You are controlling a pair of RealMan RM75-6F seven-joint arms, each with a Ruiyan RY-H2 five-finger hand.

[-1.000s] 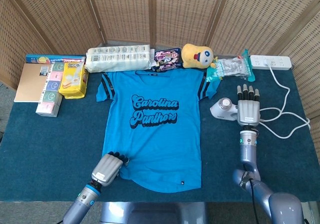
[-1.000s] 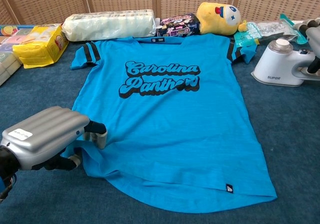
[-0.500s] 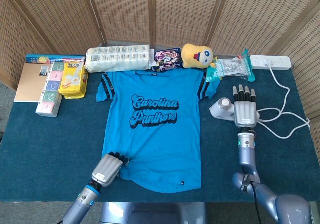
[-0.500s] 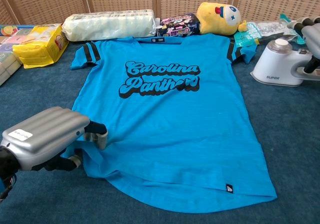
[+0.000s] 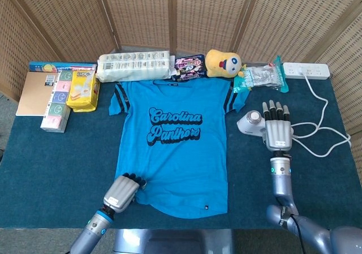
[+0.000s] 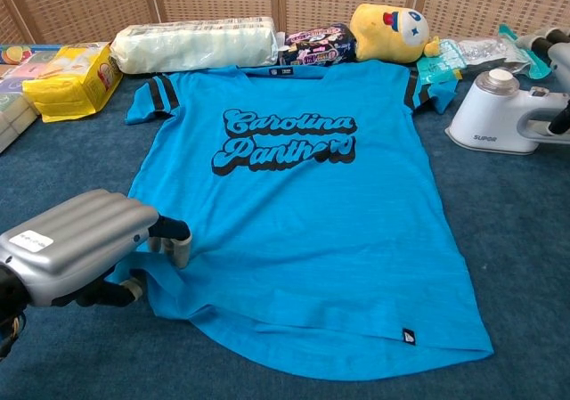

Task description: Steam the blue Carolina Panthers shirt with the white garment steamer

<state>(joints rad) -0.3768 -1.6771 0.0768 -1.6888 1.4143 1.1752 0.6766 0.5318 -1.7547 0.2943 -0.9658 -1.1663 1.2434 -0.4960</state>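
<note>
The blue Carolina Panthers shirt lies flat, print up, in the middle of the table, its collar toward the far edge and its hem toward the near edge. The left hand rests at the shirt's near left hem corner, its fingers curled onto the cloth; the fabric bunches there, pinched under them. The white garment steamer stands on the table just off the shirt's right sleeve, toward the far right corner. The right hand sits over the steamer's handle end, fingers straight and slightly apart, pointing to the far edge; whether they touch the steamer I cannot tell.
</note>
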